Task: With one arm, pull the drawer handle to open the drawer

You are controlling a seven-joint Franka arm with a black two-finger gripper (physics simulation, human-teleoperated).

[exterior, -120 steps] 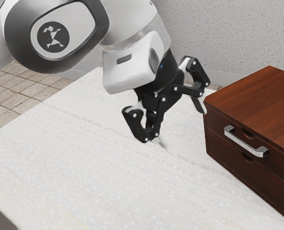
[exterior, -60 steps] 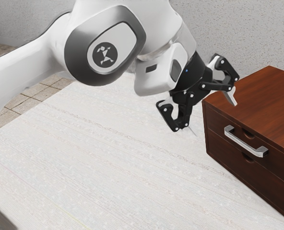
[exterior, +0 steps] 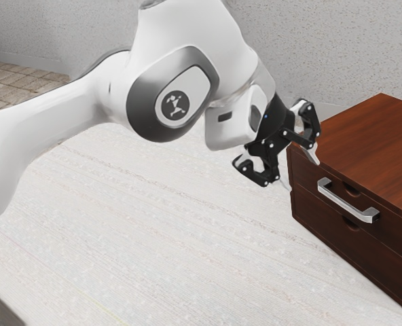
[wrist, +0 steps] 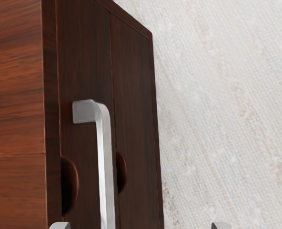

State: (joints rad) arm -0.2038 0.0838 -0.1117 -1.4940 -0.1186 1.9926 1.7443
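Since half a second ago, the white seven-joint arm [exterior: 174,102] has swung further toward the exterior view's right, carrying the black two-finger tool [exterior: 290,167] close to the cabinet's near corner.

Below the tool lies the pale textured bench [exterior: 153,251]. Just ahead of the tool stands the dark red-brown wooden cabinet [exterior: 381,132]. Its drawer front [exterior: 391,227] looks flush with the cabinet face, so the drawer appears shut. The brushed-metal bar handle [exterior: 347,202] is beyond and a little below the tool, untouched.

The tool's jaws stand wide apart and hold nothing. In the wrist view the handle [wrist: 105,162] runs lengthwise ahead of the hand, nearer one fingertip [wrist: 60,224] than the other [wrist: 220,224].

Several things could probably go wrong from here:

- **Finger strike:** the upper finger [exterior: 312,139] sits very near the cabinet's top front edge. A straight advance might drive it into the wood rather than past the bar.
- **Off-centre grip:** because the handle sits to one side between the fingers, one pad could meet the bar first, so that the tool nudges it or closes crookedly.
- **Slipping off:** a grip near the bar's end rather than its middle could slide off under load.
- **Cabinet dragged:** a pull not in line with the drawer's travel could bind the drawer and slide the whole cabinet over the bench.
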